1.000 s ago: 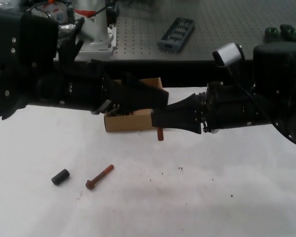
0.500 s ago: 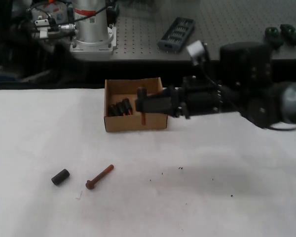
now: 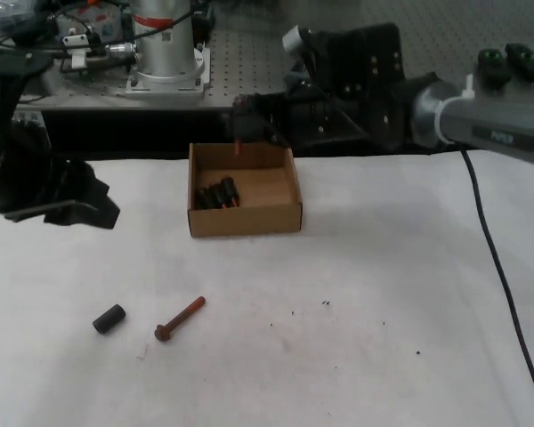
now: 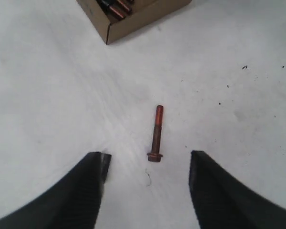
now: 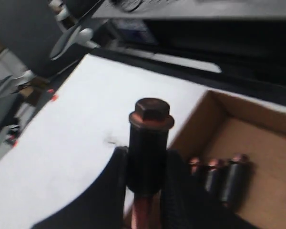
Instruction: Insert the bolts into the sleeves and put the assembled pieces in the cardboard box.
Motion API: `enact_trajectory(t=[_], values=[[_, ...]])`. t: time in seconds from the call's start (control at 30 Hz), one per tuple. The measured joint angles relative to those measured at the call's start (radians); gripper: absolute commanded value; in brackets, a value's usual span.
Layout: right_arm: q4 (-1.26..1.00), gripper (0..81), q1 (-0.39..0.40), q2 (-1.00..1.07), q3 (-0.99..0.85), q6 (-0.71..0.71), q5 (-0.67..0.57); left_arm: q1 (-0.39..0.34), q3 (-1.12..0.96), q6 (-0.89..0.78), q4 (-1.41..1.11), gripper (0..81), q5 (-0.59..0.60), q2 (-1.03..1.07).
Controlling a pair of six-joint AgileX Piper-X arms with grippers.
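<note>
- Where the white tabletop point(image 3: 383, 294) nears its far edge, a box point(image 3: 245, 218) sits with several assembled pieces point(image 3: 218, 194) inside.
- Over the box's far wall hangs the right hand point(image 5: 145, 191) — clamped on a sleeved bolt point(image 5: 149, 143).
- Well apart, the left hand point(image 4: 147, 156), fingers spread, faces a loose bolt point(image 4: 157, 131) lying flat.
- Just beside it — a sleeve point(image 3: 109, 318).

Sleeve point(image 3: 109, 318) just left of loose bolt point(image 3: 180, 318), both before the cardboard box point(image 3: 246, 219) (assembled pieces point(image 3: 217, 194) inside)

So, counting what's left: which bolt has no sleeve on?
The bolt lying bare on the cloth, near the loose sleeve. The sleeved bolt in the right end effector and those in the cardboard box are assembled.
</note>
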Motion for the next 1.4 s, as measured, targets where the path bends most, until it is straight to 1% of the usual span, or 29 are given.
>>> enact_trajectory(t=[0.13,0.37,0.73,0.9,0.97,1.0,1.03,1.07,1.13,1.17,1.2,1.23,1.4], values=[[0.019,4.5,0.000,0.016,-0.037,-0.042,0.084,0.000,0.000,0.000,0.022,37.0,-0.001,-0.003],[0.062,4.5,0.000,0.018,-0.044,-0.075,0.126,0.000,0.000,0.000,0.034,37.0,-0.004,-0.027],[0.167,4.5,0.008,0.033,-0.047,-0.111,0.150,0.000,0.000,0.000,0.034,36.8,-0.004,-0.030],[0.172,4.3,0.026,0.036,-0.047,-0.181,0.152,0.000,0.000,0.000,0.034,36.8,-0.004,-0.030],[0.172,0.5,0.032,0.036,-0.047,-0.192,0.144,0.000,0.000,0.000,0.034,36.8,-0.004,-0.030],[0.172,2.9,0.035,0.036,-0.047,-0.194,0.139,0.000,0.000,0.000,0.034,36.8,-0.004,-0.030],[0.172,9.2,0.037,0.036,-0.047,-0.198,0.132,0.000,0.000,0.000,0.034,36.8,-0.004,-0.030],[0.172,17.7,0.037,0.036,-0.047,-0.200,0.127,0.000,0.000,0.000,0.034,36.8,-0.004,-0.030],[0.173,37.9,0.037,0.036,-0.047,-0.202,0.126,0.000,0.000,0.000,0.034,36.8,-0.004,-0.030],[0.181,46.3,0.037,0.036,-0.047,-0.200,0.158,0.000,0.000,0.000,0.034,36.8,-0.004,-0.030],[0.186,50.4,0.037,0.036,-0.047,-0.200,0.193,0.000,0.000,0.000,0.034,36.8,-0.004,-0.030],[0.195,52.1,0.037,0.036,-0.047,-0.200,0.227,0.000,0.000,0.000,0.034,36.8,-0.004,-0.030],[0.228,50.1,0.037,0.036,-0.049,-0.200,0.284,0.000,0.000,0.000,0.034,36.8,-0.004,-0.030]])
